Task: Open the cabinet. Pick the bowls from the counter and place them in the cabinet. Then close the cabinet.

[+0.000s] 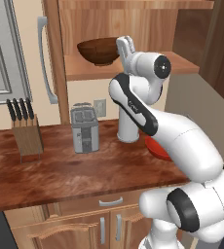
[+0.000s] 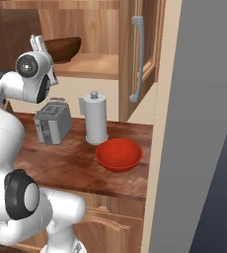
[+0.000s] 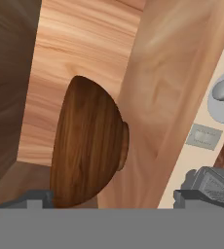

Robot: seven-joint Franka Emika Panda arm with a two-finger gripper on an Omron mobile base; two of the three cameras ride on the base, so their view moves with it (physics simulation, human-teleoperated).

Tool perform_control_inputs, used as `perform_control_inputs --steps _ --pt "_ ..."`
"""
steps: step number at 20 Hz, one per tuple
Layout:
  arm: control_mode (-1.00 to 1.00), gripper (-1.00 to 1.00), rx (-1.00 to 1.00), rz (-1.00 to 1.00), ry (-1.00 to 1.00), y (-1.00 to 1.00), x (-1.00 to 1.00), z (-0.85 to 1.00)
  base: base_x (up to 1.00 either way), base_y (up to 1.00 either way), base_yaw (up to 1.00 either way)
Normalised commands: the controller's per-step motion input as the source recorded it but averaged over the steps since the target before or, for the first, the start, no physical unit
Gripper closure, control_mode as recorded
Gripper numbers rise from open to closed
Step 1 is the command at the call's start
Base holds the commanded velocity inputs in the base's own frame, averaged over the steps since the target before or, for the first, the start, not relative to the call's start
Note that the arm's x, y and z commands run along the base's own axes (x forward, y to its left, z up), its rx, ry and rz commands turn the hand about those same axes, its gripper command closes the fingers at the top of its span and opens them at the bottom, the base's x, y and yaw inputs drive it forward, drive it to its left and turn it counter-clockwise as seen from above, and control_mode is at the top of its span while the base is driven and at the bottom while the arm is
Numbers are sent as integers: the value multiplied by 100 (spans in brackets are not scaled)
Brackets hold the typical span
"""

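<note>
Sitting on the shelf of the open cabinet (image 1: 133, 73), the dark brown wooden bowl (image 1: 98, 50) rests upright, just to the left of the gripper (image 1: 125, 45) as the left base view shows it. The gripper stands beside the bowl's rim with its fingers spread apart and nothing between them; the bowl is free of it. From the hand view the wooden bowl (image 3: 87, 146) appears close ahead, rolled sideways by the camera's tilt, with its small foot against the shelf board.

Further right and lower, the glossy red bowl (image 2: 119, 154) lies on the counter (image 2: 61, 163), well apart from the gripper and in front of the grey paper-towel holder (image 2: 95, 118). A toaster (image 1: 84, 129) and a knife block (image 1: 25, 130) stand on the counter to the left.

No brand, label or readable writing appears on any of these things.
</note>
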Motion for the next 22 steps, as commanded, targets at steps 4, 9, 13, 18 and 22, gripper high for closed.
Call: perform_control_inputs --steps 4,9,13,18,22 --pt "-100 -100 0 -6 -3 -26 -86 49 0 0 0" --pt "-100 -100 -1 -18 12 -28 -100 26 0 0 0" --pt "-100 -100 -5 -23 23 -21 -98 9 0 0 0" --pt "-100 -100 -9 -23 31 -14 -73 3 0 0 0" --pt "-100 -100 -8 -13 23 -39 -47 -6 0 0 0"
